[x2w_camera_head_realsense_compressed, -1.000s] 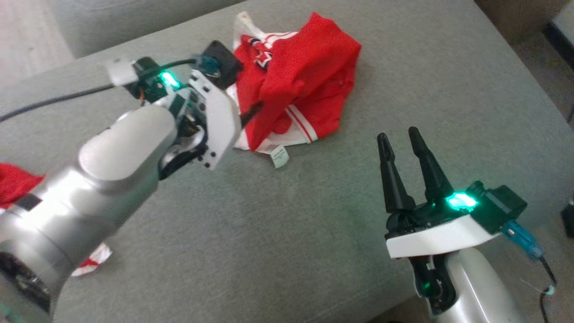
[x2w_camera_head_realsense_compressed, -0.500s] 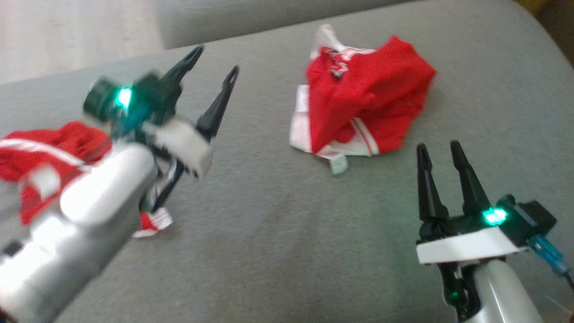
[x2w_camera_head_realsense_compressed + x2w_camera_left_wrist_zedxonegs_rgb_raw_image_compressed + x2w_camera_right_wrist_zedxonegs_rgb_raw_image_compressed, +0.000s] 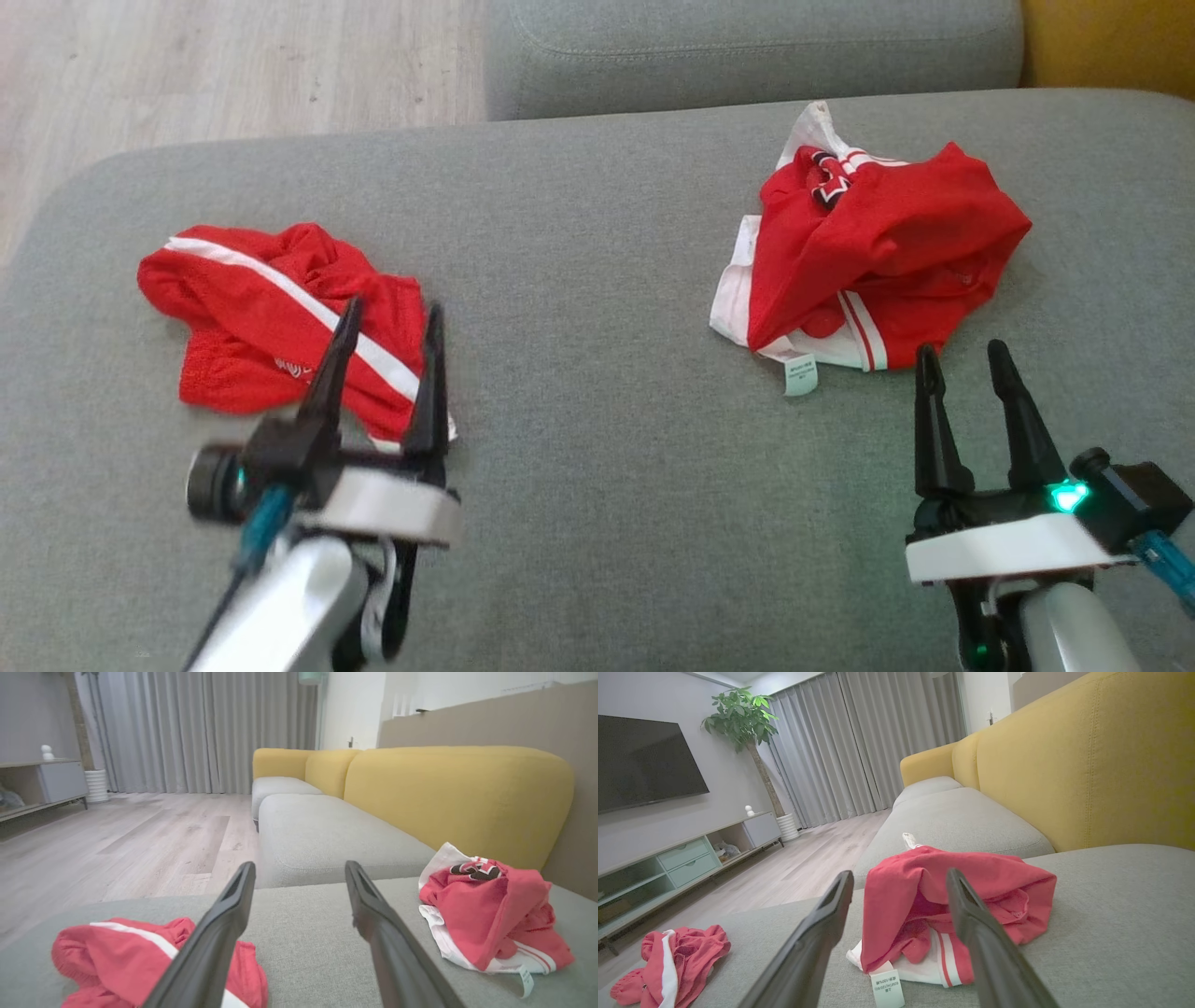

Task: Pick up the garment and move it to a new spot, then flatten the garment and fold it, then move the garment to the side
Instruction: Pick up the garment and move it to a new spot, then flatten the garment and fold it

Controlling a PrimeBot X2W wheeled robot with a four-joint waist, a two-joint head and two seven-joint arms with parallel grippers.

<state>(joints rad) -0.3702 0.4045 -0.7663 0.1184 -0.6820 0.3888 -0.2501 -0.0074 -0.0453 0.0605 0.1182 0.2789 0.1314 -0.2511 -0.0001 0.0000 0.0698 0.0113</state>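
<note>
A crumpled red and white jersey garment (image 3: 887, 257) lies on the grey sofa seat (image 3: 597, 448) at the right, its label toward me. It also shows in the left wrist view as the jersey (image 3: 490, 910) and in the right wrist view as the jersey (image 3: 924, 896). Red shorts (image 3: 252, 308) with a white stripe lie bunched at the left. My left gripper (image 3: 392, 313) is open, its tips over the shorts' near edge, holding nothing. My right gripper (image 3: 962, 351) is open just in front of the jersey, apart from it. The left gripper (image 3: 300, 868) and right gripper (image 3: 900, 875) both show spread fingers.
A second grey seat cushion (image 3: 747, 47) lies beyond, with a yellow backrest (image 3: 1087, 765) along the right. Wooden floor (image 3: 233, 65) lies past the seat's far left edge. Bare grey fabric stretches between the two garments.
The head camera has swung, shifting the whole picture. My left arm has drawn back from the jersey to the lower left, fingers pointing up at the shorts. The jersey lies unmoved.
</note>
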